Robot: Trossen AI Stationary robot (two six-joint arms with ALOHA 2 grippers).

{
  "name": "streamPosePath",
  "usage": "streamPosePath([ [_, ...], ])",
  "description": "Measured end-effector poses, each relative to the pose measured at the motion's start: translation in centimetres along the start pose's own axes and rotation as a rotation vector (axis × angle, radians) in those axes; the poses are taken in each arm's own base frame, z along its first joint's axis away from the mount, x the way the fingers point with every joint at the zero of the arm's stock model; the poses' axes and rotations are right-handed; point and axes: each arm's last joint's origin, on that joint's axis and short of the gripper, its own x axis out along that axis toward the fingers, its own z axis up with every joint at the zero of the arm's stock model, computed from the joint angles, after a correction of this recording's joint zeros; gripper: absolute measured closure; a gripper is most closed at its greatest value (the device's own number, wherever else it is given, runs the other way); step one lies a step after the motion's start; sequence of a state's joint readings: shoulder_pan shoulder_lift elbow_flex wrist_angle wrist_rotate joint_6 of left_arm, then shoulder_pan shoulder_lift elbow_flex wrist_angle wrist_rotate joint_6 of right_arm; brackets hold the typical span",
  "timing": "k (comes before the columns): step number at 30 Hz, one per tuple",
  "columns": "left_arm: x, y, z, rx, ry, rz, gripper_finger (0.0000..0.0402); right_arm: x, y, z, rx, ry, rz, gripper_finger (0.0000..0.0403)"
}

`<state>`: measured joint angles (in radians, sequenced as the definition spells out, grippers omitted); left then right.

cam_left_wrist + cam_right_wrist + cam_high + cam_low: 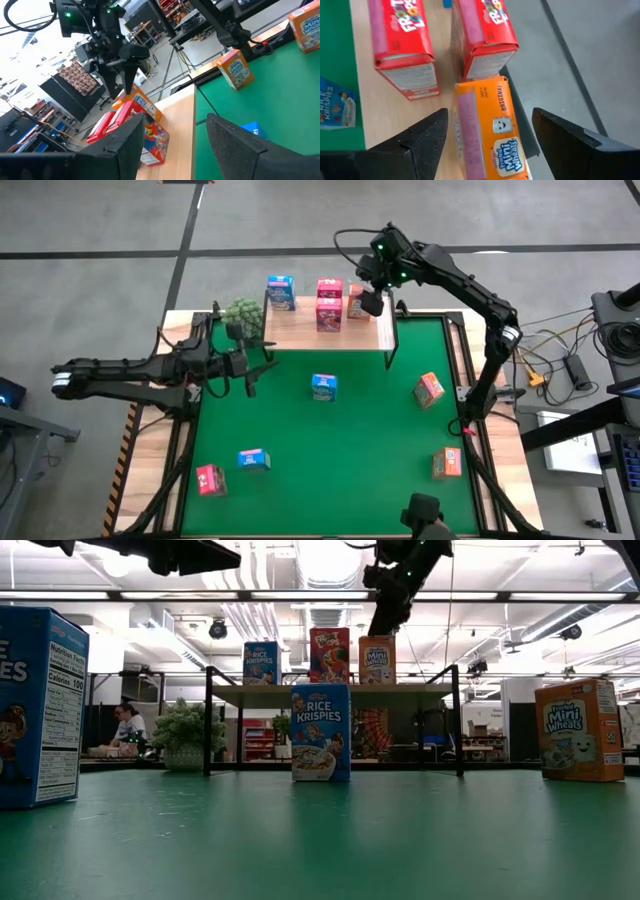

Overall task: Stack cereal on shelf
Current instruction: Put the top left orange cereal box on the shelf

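Directly under your right gripper [487, 132], jaws wide and empty, stands the orange box [490, 135] at the shelf's [300, 330] right end.

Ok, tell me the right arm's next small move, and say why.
Probably bring the right gripper in a little and close it on the orange box. Its fingers are open on either side of the orange Mini-Wheats box, which stands on the shelf beside two red Froot Loops boxes, so they can grip it.
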<state>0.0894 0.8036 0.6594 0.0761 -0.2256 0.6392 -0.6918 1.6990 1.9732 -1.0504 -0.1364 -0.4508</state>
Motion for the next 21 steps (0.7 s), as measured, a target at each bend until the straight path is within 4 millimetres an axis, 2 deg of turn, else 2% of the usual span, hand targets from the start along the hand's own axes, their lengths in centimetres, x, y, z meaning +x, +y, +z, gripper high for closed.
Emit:
streamPosePath([
  [4,0.05,-0.04,-0.14,0.0,0.009,-0.002,0.0206,0.54,-0.22,-0.14,-0.013,0.042,-0.051,0.0128],
  [11,0.07,-0.02,-0.2,-0.01,0.013,-0.002,0.0206,0.78,-0.06,-0.55,-0.014,0.087,-0.029,0.0133],
  [21,0.08,-0.04,-0.22,-0.013,0.015,-0.003,0.0206,0.75,0.05,-0.72,-0.037,0.102,-0.013,0.0206],
])
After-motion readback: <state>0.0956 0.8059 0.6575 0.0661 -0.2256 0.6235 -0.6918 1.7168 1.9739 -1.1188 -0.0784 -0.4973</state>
